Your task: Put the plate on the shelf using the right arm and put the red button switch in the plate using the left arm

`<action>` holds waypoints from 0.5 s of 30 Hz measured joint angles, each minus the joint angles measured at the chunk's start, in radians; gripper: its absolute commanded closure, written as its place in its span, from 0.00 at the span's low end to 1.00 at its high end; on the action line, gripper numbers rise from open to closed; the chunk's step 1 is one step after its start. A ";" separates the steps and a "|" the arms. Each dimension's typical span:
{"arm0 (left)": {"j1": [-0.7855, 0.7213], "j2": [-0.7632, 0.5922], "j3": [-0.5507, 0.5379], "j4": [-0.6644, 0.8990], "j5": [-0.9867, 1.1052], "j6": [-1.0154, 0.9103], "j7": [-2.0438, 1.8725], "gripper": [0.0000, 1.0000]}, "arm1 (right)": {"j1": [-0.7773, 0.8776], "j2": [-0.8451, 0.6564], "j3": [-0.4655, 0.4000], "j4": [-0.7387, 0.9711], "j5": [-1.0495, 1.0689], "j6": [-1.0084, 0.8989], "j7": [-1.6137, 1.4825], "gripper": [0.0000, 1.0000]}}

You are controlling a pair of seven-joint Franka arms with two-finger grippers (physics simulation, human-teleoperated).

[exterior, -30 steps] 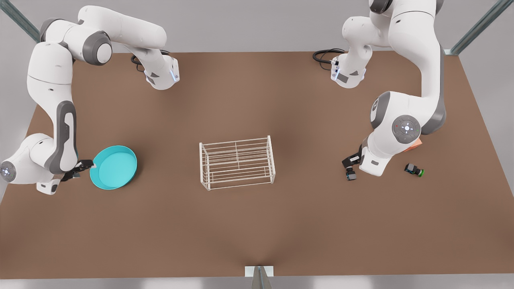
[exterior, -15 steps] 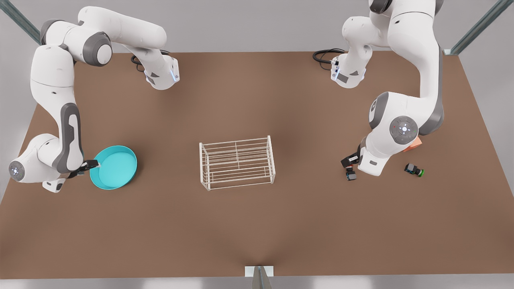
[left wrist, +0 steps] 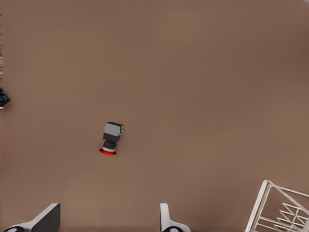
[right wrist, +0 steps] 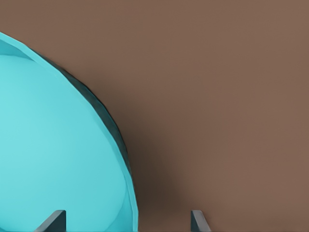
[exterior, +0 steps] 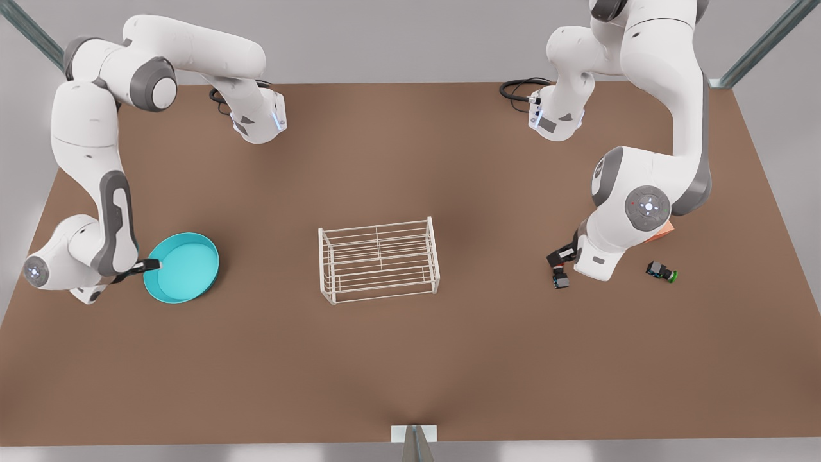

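Over the last second the right claw (exterior: 149,266) had slid in low toward the plate (exterior: 183,266), its fingers apart and straddling the rim on the front view's left, so closing would pinch that edge. Bare table (exterior: 269,359) lay between plate and shelf (exterior: 378,260), leaving a free path. On the front view's right the left claw (exterior: 559,269) hung over the red button switch (left wrist: 110,138), fingers spread, the switch lying on its side well apart from the green-capped switch (exterior: 660,271).
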 measured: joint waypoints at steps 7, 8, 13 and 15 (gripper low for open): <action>0.000 0.000 0.001 0.000 0.000 -0.004 0.006 0.00 | 0.004 0.006 0.006 -0.001 0.010 0.026 0.049 0.31; 0.000 0.000 0.000 0.000 0.000 -0.004 0.006 0.00 | 0.005 0.005 0.006 -0.001 0.010 0.027 0.055 0.35; 0.000 0.000 0.001 0.000 0.000 -0.006 0.009 0.00 | 0.007 0.004 0.006 -0.001 0.011 0.029 0.078 0.50; 0.000 0.000 0.001 0.000 0.000 -0.006 0.010 0.00 | 0.007 0.004 0.006 -0.001 0.011 0.029 0.086 0.59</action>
